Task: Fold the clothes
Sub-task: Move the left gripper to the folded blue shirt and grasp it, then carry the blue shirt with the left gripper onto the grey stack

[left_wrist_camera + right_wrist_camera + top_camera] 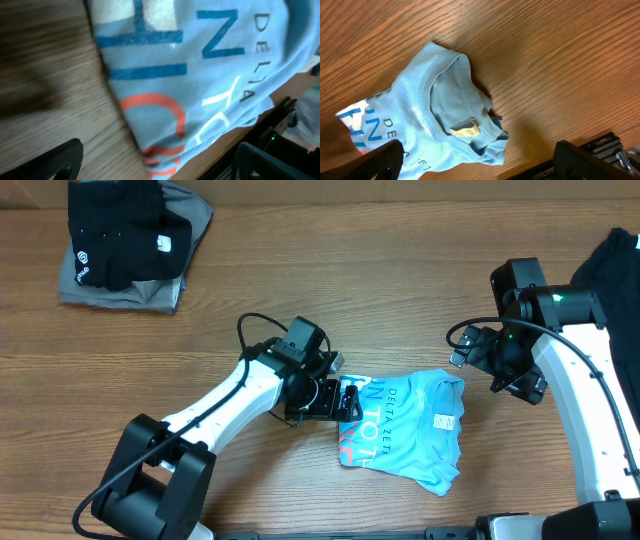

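Right under our left gripper [160, 167], whose jaws stand wide apart and hold nothing, lies the light blue T-shirt [200, 90]. It is bunched into a rough packet on the table [300, 290], print up, with its collar toward the right gripper [472, 352], which also hangs open and empty near it. We judge that we are between folds: the packet looks uneven, so the next move calls for a pinch on one edge to square it before it joins the folded pile [125, 245] in the far corner.
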Robot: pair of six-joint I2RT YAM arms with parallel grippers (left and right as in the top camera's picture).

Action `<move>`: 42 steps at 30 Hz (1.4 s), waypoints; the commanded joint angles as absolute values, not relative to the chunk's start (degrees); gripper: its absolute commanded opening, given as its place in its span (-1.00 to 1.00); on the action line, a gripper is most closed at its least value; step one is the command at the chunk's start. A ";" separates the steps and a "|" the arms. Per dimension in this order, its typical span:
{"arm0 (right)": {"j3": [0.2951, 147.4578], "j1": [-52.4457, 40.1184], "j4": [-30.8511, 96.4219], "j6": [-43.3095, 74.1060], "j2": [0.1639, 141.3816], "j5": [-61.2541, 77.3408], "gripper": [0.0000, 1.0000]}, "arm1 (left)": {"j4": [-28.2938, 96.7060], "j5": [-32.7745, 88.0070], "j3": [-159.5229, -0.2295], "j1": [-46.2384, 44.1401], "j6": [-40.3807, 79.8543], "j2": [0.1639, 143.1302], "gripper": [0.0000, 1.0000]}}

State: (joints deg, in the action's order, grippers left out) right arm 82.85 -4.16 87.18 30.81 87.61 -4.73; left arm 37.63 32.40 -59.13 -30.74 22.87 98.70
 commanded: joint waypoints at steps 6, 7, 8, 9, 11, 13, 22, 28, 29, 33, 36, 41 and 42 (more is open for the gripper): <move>83.72 -4.03 87.09 29.98 87.15 -5.06 1.00 | 33.95 38.65 -56.82 -30.83 25.78 103.07 1.00; 83.72 -4.03 87.09 29.98 87.15 -5.06 1.00 | 33.26 39.94 -56.82 -30.85 25.85 104.25 1.00; 83.72 -4.03 87.11 30.00 87.15 -5.04 1.00 | 32.67 41.32 -56.82 -30.85 26.24 105.54 1.00; 83.70 -4.03 87.11 30.00 87.15 -5.04 1.00 | 32.27 42.52 -56.82 -30.89 27.07 106.80 1.00; 83.70 -4.03 87.11 30.00 87.15 -5.04 1.00 | 31.55 43.77 -56.82 -31.14 28.18 109.27 1.00; 83.70 -4.03 87.11 29.98 87.15 -5.06 1.00 | 30.46 44.99 -56.82 -31.53 28.38 111.22 1.00; 83.70 -4.03 86.94 30.00 87.15 -5.04 1.00 | 24.45 46.54 -56.82 -35.44 34.22 115.44 1.00; 83.70 -4.03 87.15 29.98 87.15 -5.06 1.00 | 20.32 44.12 -56.86 -35.97 34.98 115.50 -0.07; 83.70 -4.03 87.15 29.98 87.15 -5.06 1.00 | 19.46 44.16 -56.88 -35.64 34.96 115.50 -0.26; 83.70 -4.03 87.15 29.98 87.15 -5.06 1.00 | 19.25 43.94 -57.63 -33.85 34.70 115.50 -0.64; 83.70 -4.05 87.15 29.98 87.15 -5.06 1.00 | 19.53 43.97 -58.85 -31.11 33.67 115.50 -0.86; 83.70 -4.03 87.42 29.95 87.15 -5.08 1.00 | 22.92 42.28 -63.35 -24.86 27.40 115.50 -0.92; 83.70 -4.05 87.42 29.95 87.15 -5.08 1.00 | 24.43 41.25 -64.69 -23.53 25.76 115.50 -0.92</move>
State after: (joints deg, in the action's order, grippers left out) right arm 82.85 -4.16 87.46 30.13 87.61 -4.73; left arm 23.05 46.04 -60.71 -27.75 31.38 114.48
